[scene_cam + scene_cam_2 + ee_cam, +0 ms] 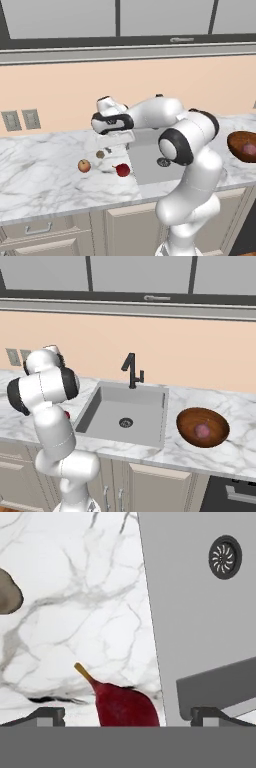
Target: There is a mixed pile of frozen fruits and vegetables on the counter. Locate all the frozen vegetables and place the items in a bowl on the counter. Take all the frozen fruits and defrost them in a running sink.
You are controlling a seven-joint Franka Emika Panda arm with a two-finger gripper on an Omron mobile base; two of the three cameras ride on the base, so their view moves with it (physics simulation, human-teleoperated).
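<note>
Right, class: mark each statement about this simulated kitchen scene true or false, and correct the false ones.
1. The pinkish-purple ball lies in the dark reddish-brown wooden bowl. True.
2. The dark red stemmed fruit sits in the grey rectangular sink. False: it lies on the white marble counter, left of the sink.
3. The gripper hangs over the counter with its jaws open. True.
4. The orange-yellow apple-like fruit is in the bowl. False: it lies on the counter.

Even, bright, shadow-poor rendered light
</note>
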